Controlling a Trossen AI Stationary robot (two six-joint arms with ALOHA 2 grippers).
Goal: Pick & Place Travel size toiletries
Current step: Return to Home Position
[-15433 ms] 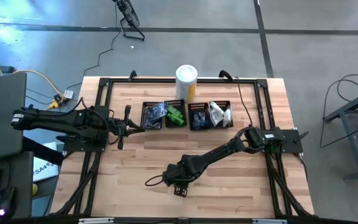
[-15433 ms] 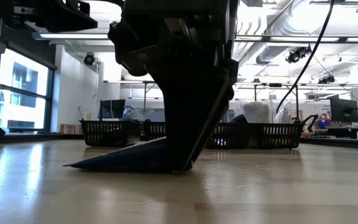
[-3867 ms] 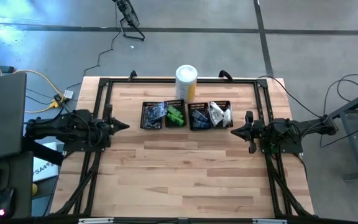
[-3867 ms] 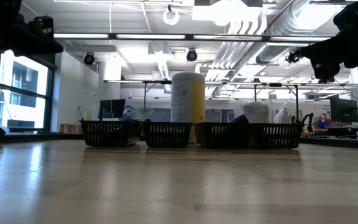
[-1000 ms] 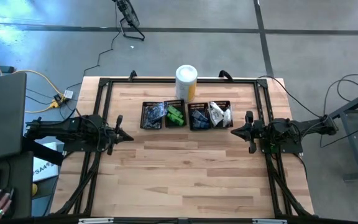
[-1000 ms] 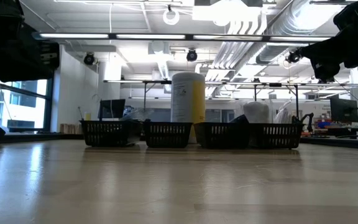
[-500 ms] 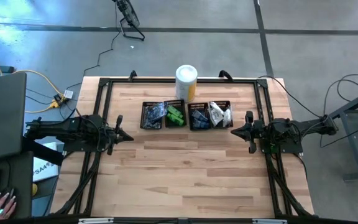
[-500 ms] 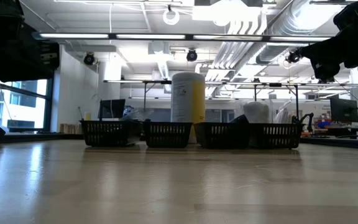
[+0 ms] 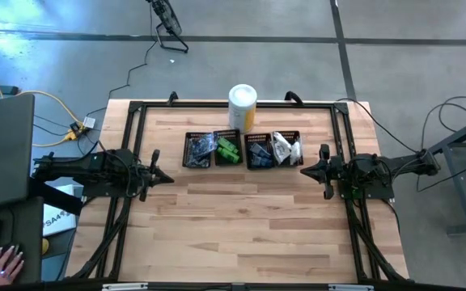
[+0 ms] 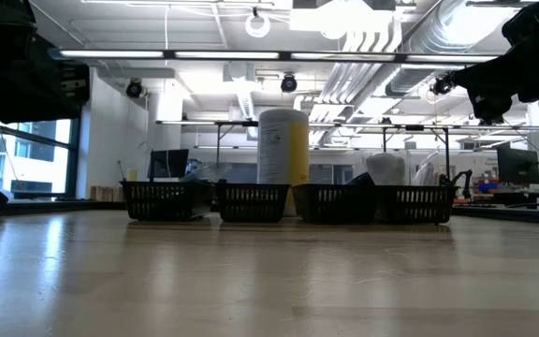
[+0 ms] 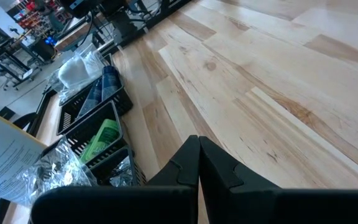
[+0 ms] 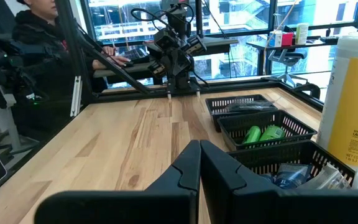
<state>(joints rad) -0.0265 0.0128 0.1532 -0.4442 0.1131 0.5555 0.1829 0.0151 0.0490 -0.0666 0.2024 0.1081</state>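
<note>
Both arms are now sitting pulled back at the side edges of the desk, the right one no longer out mid-desk.
I am seeing the left gripper and the right gripper pinched closed and empty. The travel size toiletries are lying in the black bins near the far edge, so I am judging the sorting finished.

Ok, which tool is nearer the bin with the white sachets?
Right. The right tool sits just off the sachet bin, by its outer corner; the left tool is far off on the opposite side.
</note>
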